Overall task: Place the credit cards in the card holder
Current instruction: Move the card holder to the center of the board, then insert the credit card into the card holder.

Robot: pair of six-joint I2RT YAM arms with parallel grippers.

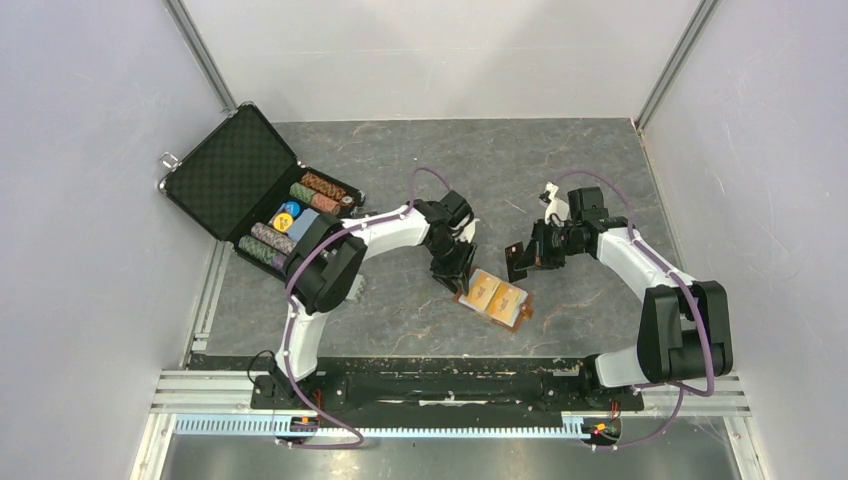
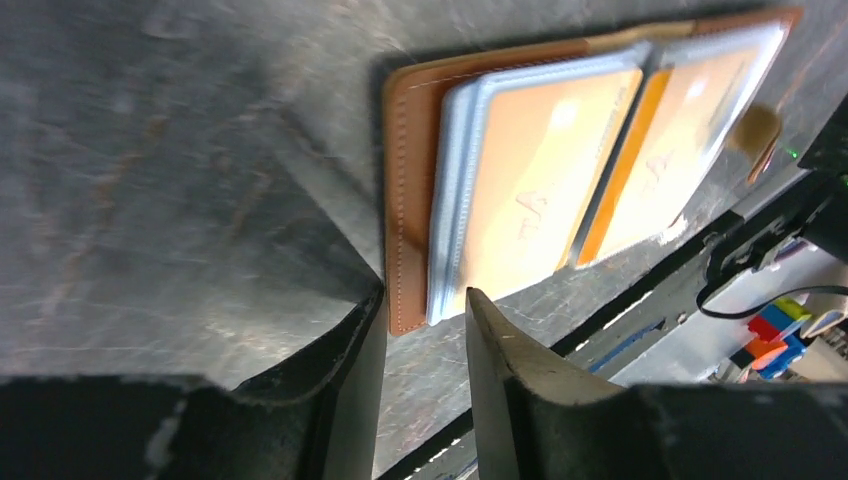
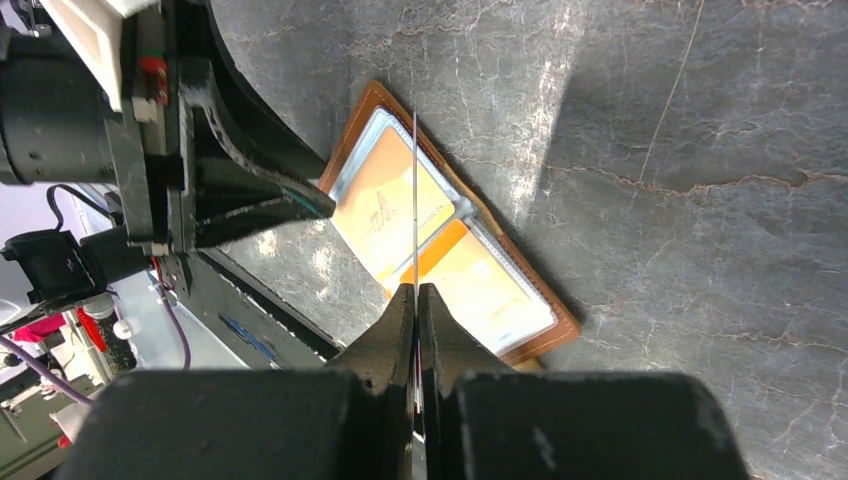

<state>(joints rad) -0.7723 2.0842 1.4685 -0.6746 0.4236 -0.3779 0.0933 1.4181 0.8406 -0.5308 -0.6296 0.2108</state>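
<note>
From above, I see the card holder [image 1: 497, 298] lying open and flat on the grey, stone-looking bench [image 1: 400, 320], near the middle. It is brown leather, with two orange cards [image 1: 484, 291] showing inside. My left fingers [image 1: 455, 274] hang just beside its left end. My right fingers [image 1: 528, 256] are a little above and to the right of it, pinching a small flat card [image 1: 516, 262] that looks dark. At the back left a black case [image 1: 232, 170] stands open, with bumpy foam in the lid and rows of round chips [image 1: 318, 190].

In the left wrist view, the two black fingers [image 2: 490, 345] are spread apart with nothing between them. Their tips are close to the stitched leather edge of the card holder [image 2: 405, 200]. The orange cards [image 2: 530, 190] sit under shiny see-through sleeves.

In the right wrist view, the fingers [image 3: 416, 305] are squeezed shut on the thin card [image 3: 414, 180]. I see it edge on, like a fine line, held up over the open card holder [image 3: 365, 100].
</note>
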